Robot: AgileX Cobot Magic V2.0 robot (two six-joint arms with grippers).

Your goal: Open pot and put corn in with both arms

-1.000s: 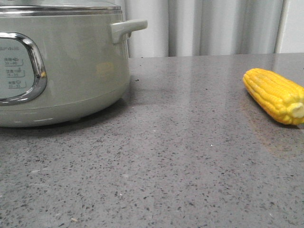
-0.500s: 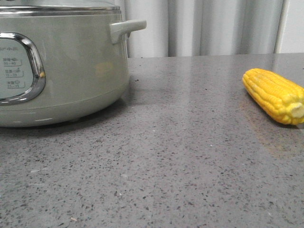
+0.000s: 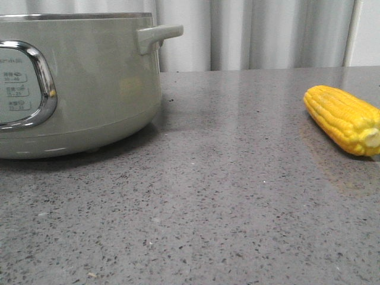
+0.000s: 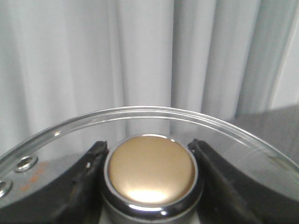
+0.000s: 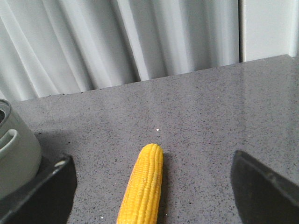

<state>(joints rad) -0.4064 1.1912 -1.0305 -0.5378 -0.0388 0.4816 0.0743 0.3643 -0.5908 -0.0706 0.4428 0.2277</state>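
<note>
Overhead, we are gripping the lid (image 4: 140,121) by its knob (image 4: 150,170) with our left gripper (image 4: 149,163), freeing the pot (image 3: 89,83); our right gripper (image 5: 154,186) is straddling, wide open, the corn (image 5: 142,184) on the counter (image 3: 237,178).

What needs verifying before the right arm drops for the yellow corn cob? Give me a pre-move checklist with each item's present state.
1. Glass lid with its gold knob held by the left gripper: ok, fingers sit on both sides of the knob.
2. Lid clear of the pale grey-green electric pot: ok, only the metal rim shows on top in the front view.
3. Right gripper open: ok, fingers spread wide.
4. Bright yellow corn cob between those fingers: ok, roughly centred.
5. Corn lying free on the grey speckled counter: ok.
6. Pot interior empty: cannot tell.
</note>
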